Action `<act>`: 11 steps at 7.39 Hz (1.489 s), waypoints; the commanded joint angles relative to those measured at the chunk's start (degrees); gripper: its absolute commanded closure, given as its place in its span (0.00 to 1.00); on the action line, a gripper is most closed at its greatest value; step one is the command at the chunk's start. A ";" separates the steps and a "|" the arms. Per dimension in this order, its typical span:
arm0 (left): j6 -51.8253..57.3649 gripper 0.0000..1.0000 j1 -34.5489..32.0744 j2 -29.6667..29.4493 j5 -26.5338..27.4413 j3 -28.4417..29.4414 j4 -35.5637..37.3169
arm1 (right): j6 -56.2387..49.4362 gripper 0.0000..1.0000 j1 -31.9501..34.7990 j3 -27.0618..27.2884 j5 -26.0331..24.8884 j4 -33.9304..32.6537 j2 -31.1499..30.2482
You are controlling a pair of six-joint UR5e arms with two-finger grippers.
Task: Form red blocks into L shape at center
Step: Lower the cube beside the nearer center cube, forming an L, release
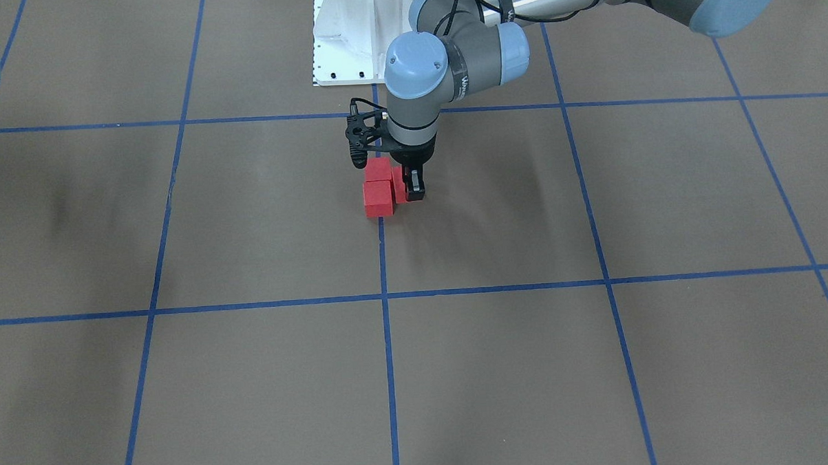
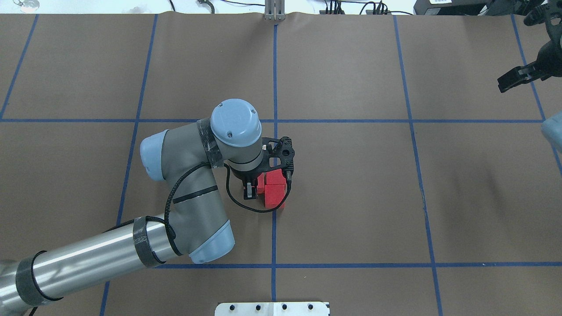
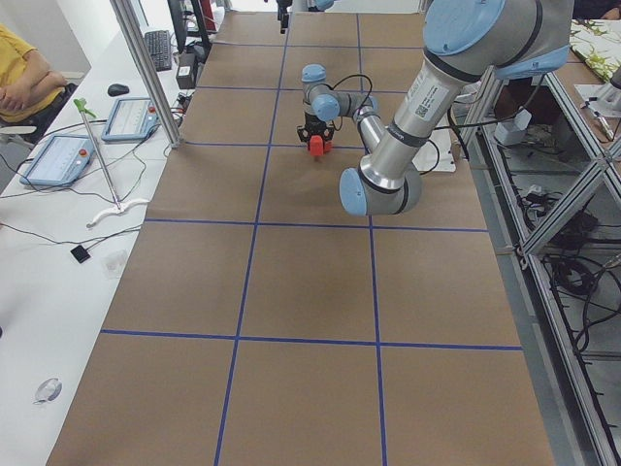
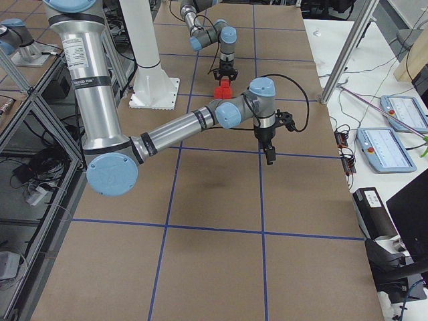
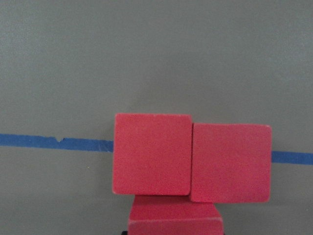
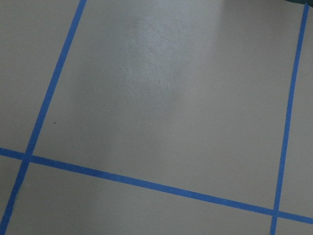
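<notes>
Placement was nearly done: left gripper [image 1: 401, 190] pinched the third of the red blocks [image 5: 173, 218] against the pair [image 5: 151, 154] at the center [image 1: 383, 254], needing only lowering and release.

Brown table [image 1: 529, 366], blue tape grid [image 1: 389, 371]; 3 red blocks [image 1: 378, 198] clustered at ctr [image 1: 382, 233].

Left arm [image 2: 189, 193]: grey cylindrical joint housings, each closed by a pale-blue round cap [image 2: 233, 122] with small rim screws. Brushed silver tube link [image 2: 88, 259] with black bands at its ends. Thin black cable [image 2: 169, 202] along the housings. Black openwork wrist bracket [image 2: 279, 153]. Black slim-fingered pincer [image 1: 415, 188]. White lettering on a dark joint collar [image 1: 465, 86].
Right arm [image 4: 200, 124]: same grey, silver and pale blue, with a printed label [image 4: 79, 57] on its large tube.
White base plate [image 2: 272, 308] with a row of dark screw holes.
</notes>
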 commanded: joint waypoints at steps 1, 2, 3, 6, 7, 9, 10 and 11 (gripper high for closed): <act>-0.02 1.00 0.17 -0.04 0.07 0.49 -0.09 | 0.00 0.00 0.00 0.00 0.00 0.00 0.06; -0.02 1.00 0.44 -0.04 0.77 0.92 -0.96 | 0.00 0.00 0.00 0.00 0.00 0.00 0.06; -0.02 1.00 0.44 -0.04 0.77 1.19 -1.66 | 0.00 0.00 0.00 0.00 0.00 0.00 -0.02; -0.37 1.00 0.44 -0.22 0.77 1.19 -1.76 | 0.00 0.00 0.00 0.00 0.00 0.00 0.06; -1.15 0.96 0.44 -0.22 0.77 1.19 -1.76 | 0.00 0.00 0.00 0.00 0.00 0.00 -0.02; -1.16 0.88 0.44 -0.22 0.77 1.28 -1.93 | 0.00 0.00 0.00 0.00 0.00 0.00 0.06; -1.16 0.84 0.44 -0.13 0.77 2.15 -3.33 | 0.00 0.00 0.00 0.00 0.00 0.00 0.06; -1.16 0.82 0.44 -0.13 0.77 2.42 -3.95 | 0.00 0.00 0.00 0.00 0.00 0.00 0.06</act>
